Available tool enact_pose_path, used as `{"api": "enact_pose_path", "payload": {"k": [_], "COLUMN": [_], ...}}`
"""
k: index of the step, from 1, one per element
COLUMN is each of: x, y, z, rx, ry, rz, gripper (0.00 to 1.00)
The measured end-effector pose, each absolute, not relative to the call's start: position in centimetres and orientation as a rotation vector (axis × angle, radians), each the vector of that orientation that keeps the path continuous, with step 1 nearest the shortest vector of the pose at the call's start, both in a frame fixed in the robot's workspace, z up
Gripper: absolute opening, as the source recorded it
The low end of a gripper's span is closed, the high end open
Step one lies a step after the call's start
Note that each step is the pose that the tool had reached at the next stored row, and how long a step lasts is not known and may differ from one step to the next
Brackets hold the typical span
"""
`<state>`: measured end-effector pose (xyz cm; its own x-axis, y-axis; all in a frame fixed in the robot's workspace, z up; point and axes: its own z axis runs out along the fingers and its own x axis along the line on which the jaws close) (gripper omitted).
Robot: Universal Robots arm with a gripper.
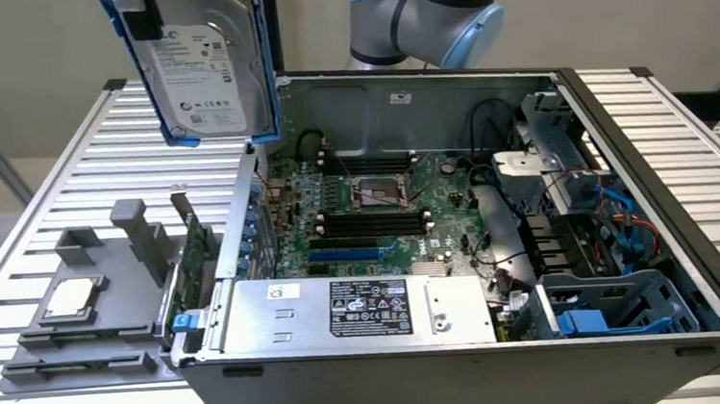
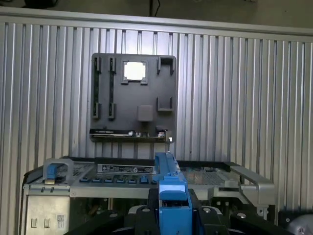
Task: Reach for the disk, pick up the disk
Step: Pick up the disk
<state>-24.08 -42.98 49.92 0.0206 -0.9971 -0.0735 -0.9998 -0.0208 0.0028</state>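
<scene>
We see the disk held up in the air, clear of the open computer case. It hangs upright over the case's far corner on the exterior view's left, with its white label towards the camera and blue rails along its edges. In the wrist view the gripper is pinching the disk, its black jaws pressed against the blue rail from both sides. The robot arm rises behind the case. On the slatted table, just beside the case, a grey tray holds a small silver chip.
</scene>
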Motion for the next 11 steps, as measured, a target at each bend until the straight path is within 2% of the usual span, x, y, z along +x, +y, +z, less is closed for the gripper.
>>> {"api": "enact_pose_path", "payload": {"k": [11], "x": [-19.1], "y": [-44.7], "z": [50.3], "rx": [-2.207], "ry": [2.161], "rz": [0.087], "gripper": [0.33]}}
